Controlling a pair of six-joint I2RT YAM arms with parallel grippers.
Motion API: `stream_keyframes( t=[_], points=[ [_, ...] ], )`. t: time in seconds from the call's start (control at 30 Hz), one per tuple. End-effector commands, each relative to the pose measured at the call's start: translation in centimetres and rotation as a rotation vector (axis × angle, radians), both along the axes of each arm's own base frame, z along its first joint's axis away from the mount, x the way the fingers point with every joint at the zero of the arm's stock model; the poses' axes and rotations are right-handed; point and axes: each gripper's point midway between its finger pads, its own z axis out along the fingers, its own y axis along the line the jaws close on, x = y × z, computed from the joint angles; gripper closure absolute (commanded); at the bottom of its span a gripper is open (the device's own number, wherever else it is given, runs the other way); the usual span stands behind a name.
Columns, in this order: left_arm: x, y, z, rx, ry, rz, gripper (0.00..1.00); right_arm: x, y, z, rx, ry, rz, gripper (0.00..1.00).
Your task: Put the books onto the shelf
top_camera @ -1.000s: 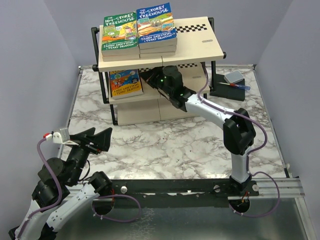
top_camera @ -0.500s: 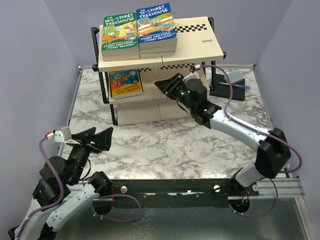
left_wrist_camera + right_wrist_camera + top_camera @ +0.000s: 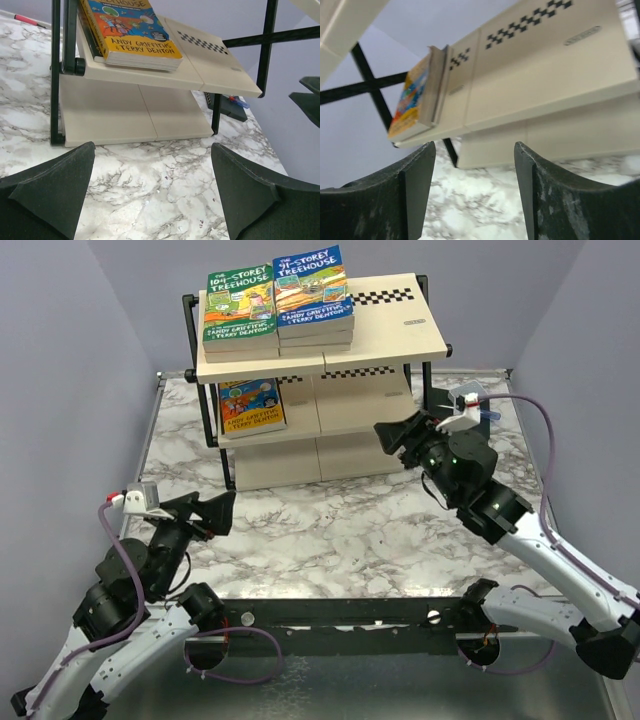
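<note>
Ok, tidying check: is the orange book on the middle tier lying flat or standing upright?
Lying flat: the orange book rests on the middle board of the shelf, front cover and title facing up.

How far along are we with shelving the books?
Done: two stacks, topped by a green 104-Storey Treehouse and a blue 91-Storey Treehouse, lie on the top tier of the shelf; an orange-yellow book lies on the middle tier. In hand: nothing. The left gripper and right gripper are open and empty. Left: no book shows on the marble table, so the job looks finished.
</note>
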Motion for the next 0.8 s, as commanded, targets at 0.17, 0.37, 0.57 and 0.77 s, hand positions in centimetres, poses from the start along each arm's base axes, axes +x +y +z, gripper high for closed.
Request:
stream_keyframes(
  t=[0.17, 0.37, 0.57, 0.77],
  points=[
    [1.2, -2.1, -0.4, 0.073, 0.061, -0.038, 0.01, -3.9, -7.4, -3.1, -0.322, -0.009, -0.092, 0.15],
    [1.4, -5.4, -0.2, 0.158, 0.083, -0.184, 0.01, -6.6, -7.5, -2.1, -0.312, -0.043, 0.011, 0.03],
    [1.3, -8.7, 0.6, 0.17, 0.059, -0.325, 0.01, -8.0, -7.9, -1.5, -0.315, -0.011, 0.045, 0.0],
    [0.9, -10.8, 2.9, 0.144, 0.024, -0.424, 0.01, -9.2, -8.6, -0.1, -0.297, -0.015, 0.055, 0.0]
  ],
)
